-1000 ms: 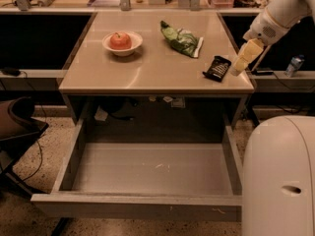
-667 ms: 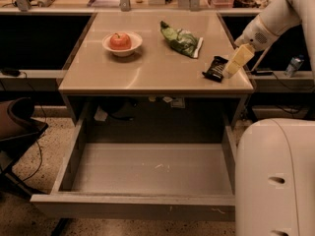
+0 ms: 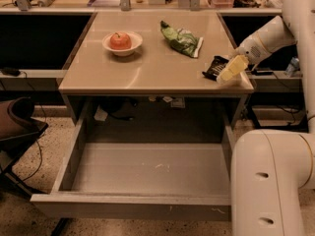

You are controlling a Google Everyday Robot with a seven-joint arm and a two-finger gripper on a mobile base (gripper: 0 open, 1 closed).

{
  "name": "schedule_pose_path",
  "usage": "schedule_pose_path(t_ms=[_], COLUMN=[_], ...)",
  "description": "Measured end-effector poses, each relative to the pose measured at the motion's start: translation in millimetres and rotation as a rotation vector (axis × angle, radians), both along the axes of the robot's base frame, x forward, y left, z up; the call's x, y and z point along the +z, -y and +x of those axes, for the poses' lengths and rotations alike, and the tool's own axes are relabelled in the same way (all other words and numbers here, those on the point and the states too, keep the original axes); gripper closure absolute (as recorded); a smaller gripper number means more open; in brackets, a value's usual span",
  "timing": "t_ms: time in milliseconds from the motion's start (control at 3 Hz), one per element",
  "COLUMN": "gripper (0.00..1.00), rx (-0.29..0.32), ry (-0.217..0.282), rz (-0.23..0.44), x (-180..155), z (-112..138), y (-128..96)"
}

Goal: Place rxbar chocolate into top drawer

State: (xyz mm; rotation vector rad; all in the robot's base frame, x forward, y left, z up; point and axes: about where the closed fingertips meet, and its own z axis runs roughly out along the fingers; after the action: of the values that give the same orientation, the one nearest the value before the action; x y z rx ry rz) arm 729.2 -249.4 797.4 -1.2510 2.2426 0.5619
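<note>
The gripper (image 3: 231, 69) hangs at the right front corner of the surface (image 3: 147, 68), just right of and partly over the rxbar chocolate (image 3: 214, 67), which lies w/ long axis approx. front-to-back, slightly slanted, above the open top drawer (image 3: 133, 206); whether it grips, I cannot tell.

Apple (image 3: 120, 40) in white bowl (image 3: 136, 43), left on table (image 3: 147, 73); green chip bag (image 3: 181, 38) well apart, right.

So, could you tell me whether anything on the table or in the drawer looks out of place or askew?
Nothing is spilled or broken. The rxbar lies askew near the table's right edge, with the gripper at its right side. The chip bag is crumpled, and the open drawer shows light scuffs.
</note>
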Motion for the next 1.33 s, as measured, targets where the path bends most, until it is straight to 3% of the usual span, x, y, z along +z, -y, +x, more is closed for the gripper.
schedule_pose_path(t_ms=[1000, 1333], gripper=[0.00, 0.00], rx=[0.011, 0.053], ry=[0.024, 0.140], rz=[0.032, -0.050], x=[1, 17], z=[6, 20], y=[-7, -4])
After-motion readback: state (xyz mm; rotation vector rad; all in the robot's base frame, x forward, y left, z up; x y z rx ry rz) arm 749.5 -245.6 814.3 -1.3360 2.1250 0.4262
